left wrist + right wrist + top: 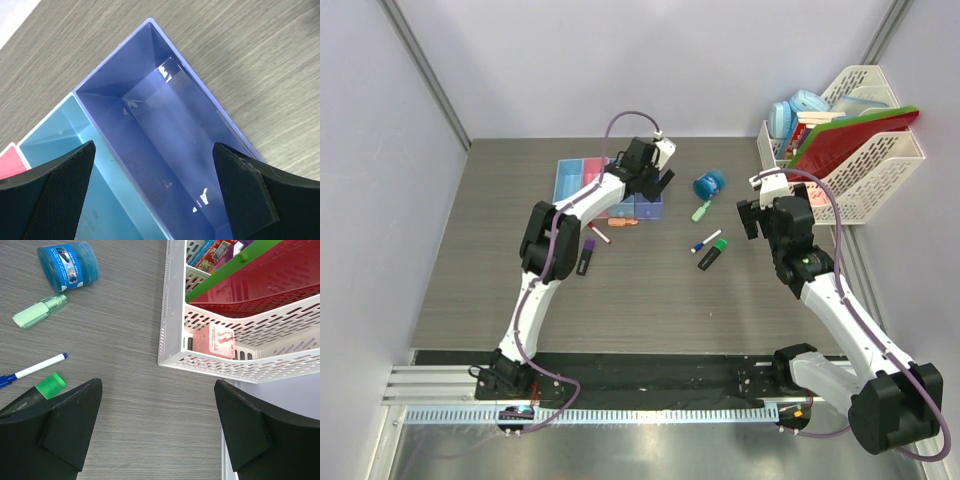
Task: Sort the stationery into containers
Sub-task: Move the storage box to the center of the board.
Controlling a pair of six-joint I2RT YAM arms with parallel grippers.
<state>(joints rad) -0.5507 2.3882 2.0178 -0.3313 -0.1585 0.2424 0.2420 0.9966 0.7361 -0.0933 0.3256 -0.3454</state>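
Hovering over purple-blue bin (pixel 200 115), your L gripper (pixel 155 172) gapes empty; R gripper (pixel 157 415) also spread wide, near file rack (pixel 172 315). Blue roll (pixel 68 266) label, green highlighter (pixel 35 392) print: unreadable; both lie on table (pixel 125 330).

No words here can be read.
There is tiny print on the round blue roll (pixel 68 266), the black highlighter with a green cap (pixel 35 392) and the pink card (pixel 214 341) in the white plastic lattice rack (pixel 172 315), all too small to read.

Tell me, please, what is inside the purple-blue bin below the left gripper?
Nothing shows inside the purple-blue bin, only its bare glossy floor. Its near end lies behind the fingers of the left gripper and past the picture's edge, so that part is unseen.
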